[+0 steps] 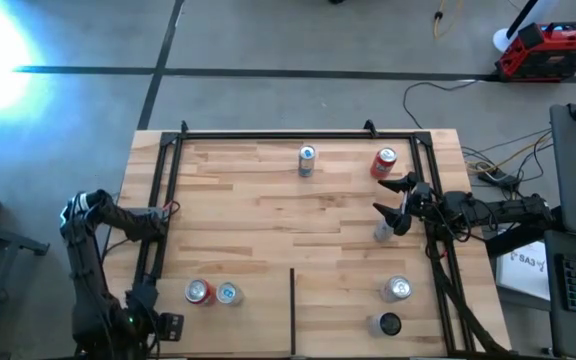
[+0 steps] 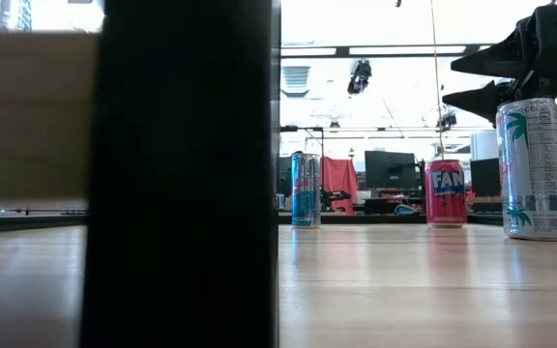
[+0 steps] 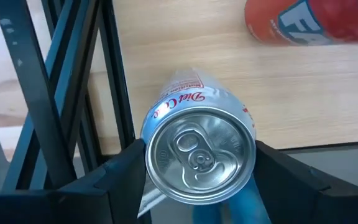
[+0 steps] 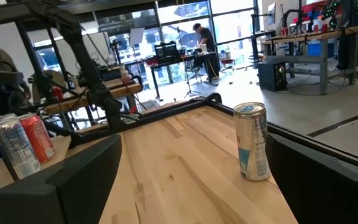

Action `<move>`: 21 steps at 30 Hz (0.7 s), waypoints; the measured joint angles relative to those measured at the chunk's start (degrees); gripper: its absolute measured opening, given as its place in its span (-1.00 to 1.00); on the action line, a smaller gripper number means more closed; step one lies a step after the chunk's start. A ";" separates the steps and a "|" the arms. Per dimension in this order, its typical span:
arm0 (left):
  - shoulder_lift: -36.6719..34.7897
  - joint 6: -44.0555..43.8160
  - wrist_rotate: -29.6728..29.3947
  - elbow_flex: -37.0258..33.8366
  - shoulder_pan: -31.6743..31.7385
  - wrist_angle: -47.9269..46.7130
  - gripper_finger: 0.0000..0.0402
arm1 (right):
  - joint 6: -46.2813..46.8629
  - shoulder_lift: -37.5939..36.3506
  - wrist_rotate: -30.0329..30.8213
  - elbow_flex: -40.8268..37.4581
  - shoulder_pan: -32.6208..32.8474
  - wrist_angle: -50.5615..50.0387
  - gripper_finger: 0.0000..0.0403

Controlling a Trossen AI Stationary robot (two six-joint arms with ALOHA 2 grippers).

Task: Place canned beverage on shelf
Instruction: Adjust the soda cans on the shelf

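The left gripper (image 3: 199, 186) is clenched around a silver Diet Coke can (image 3: 199, 152), seen top-on in the left wrist view with a dark finger on either side; this can (image 1: 227, 293) is held up in the air at the shelf's near-left corner, close to the black side rail (image 1: 155, 220). The shelf (image 1: 298, 220) is a light butcher-block board framed in black metal, with a thin black divider strip (image 1: 292, 310) at the near edge. The right gripper (image 1: 390, 200) hangs over the board's right side with its jaws spread wide, grasping nothing, above a slim white can with a palm print (image 2: 532, 169). Toward the far rail stand a slim blue can (image 1: 307, 160) and a red Fanta can (image 1: 384, 163), well apart from each other. Near the right front corner are a silver can (image 1: 397, 289) and a dark-topped can (image 1: 388, 324). A person (image 4: 201, 46) stands in the room beyond
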 joint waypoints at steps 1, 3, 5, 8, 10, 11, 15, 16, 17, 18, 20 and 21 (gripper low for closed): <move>1.07 0.39 0.03 1.40 0.00 -1.47 0.20 | 0.03 -0.01 0.02 0.00 0.01 0.03 0.90; 3.09 0.96 0.10 4.17 -0.04 -3.74 0.20 | -0.06 0.00 0.01 0.00 0.01 0.01 0.90; 5.21 1.72 0.64 7.01 -0.07 -5.79 0.20 | 0.02 0.00 0.01 0.00 0.02 0.01 0.90; 7.47 3.19 0.66 10.33 -0.07 -6.88 0.20 | -0.05 0.00 0.02 0.00 0.00 0.02 0.90; 8.00 3.89 0.20 10.86 -0.09 -6.90 0.20 | 0.04 -0.01 0.01 -0.01 0.01 0.04 0.90; 8.04 3.89 0.05 10.90 -0.09 -7.03 0.20 | 0.02 -0.01 0.00 0.00 0.00 0.01 0.90; 7.97 3.73 -0.78 10.92 -0.24 -6.99 0.20 | 0.04 0.00 0.00 0.00 0.02 0.00 0.90; 7.93 3.62 -0.82 10.91 -0.24 -6.99 0.20 | 0.02 0.00 0.01 0.00 0.01 0.02 0.90; 7.91 3.58 -0.89 10.92 -0.22 -6.95 0.20 | -0.03 0.00 0.00 -0.02 0.00 0.02 0.90; 7.88 3.51 -1.01 10.92 -0.22 -6.83 0.20 | -0.05 -0.02 0.00 0.00 0.02 0.00 0.90; 7.86 3.46 -1.31 10.92 -0.22 -6.57 0.20 | 0.04 0.00 0.00 -0.02 0.00 0.02 0.90; 7.86 3.46 -1.35 10.94 -0.22 -6.56 0.20 | 0.02 0.00 0.01 -0.01 0.01 0.02 0.90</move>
